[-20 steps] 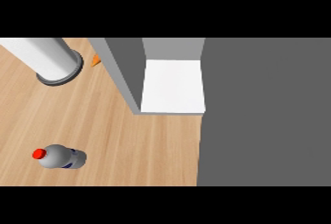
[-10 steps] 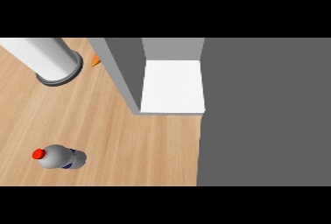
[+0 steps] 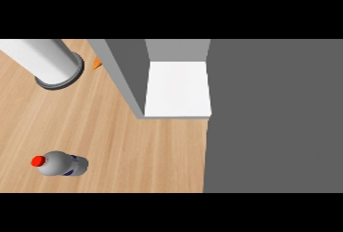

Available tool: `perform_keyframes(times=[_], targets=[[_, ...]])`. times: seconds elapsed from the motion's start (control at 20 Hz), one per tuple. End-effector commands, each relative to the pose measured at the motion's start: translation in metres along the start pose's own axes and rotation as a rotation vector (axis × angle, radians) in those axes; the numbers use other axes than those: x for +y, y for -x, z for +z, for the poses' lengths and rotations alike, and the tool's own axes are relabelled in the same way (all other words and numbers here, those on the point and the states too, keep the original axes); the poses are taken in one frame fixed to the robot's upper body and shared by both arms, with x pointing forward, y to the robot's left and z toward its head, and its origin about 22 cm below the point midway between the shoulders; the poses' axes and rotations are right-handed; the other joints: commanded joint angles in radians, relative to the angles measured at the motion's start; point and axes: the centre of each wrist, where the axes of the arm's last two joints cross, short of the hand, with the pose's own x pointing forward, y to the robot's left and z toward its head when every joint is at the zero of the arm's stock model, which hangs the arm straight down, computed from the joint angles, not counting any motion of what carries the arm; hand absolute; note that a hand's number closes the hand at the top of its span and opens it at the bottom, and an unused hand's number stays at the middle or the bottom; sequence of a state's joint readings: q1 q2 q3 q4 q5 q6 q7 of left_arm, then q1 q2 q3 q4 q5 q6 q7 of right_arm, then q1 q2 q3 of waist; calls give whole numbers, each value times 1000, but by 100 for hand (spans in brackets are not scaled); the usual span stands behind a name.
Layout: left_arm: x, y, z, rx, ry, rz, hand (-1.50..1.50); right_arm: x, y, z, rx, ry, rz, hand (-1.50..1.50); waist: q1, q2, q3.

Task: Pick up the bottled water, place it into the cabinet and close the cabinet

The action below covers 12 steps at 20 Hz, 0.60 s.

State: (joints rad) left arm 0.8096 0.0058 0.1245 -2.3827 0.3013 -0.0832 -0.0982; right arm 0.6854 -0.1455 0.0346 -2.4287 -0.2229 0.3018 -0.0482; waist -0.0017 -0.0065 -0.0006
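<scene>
Wooden counter (image 3: 134, 149) carries the water bottle (image 3: 60, 164) at lower left, red cap leftward, well apart from the open cabinet (image 3: 178, 88). Neither hand shows, so the fingers' state cannot be told. White cylinder (image 3: 47, 61) stands at upper left.

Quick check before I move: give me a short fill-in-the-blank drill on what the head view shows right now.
1. The bottled water has a ____ cap.
2. The bottle rests on the wooden counter, toward the view's lower ____.
3. The open cabinet shows a ____ shelf inside.
4. Neither ____ of the robot shows in the view.

Missing words: red; left; white; hand
</scene>
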Motion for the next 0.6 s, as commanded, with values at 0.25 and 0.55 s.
perform_keyframes(times=[0.25, 0.55], targets=[[10, 33, -10, 24, -60, 134, -150, 3, -48, 23, -74, -35, -18, -150, -15, 1, -1], [32, 69, -18, 52, -85, 103, -150, 10, -46, 25, -69, -38, -13, -150, -8, 5, -1]])
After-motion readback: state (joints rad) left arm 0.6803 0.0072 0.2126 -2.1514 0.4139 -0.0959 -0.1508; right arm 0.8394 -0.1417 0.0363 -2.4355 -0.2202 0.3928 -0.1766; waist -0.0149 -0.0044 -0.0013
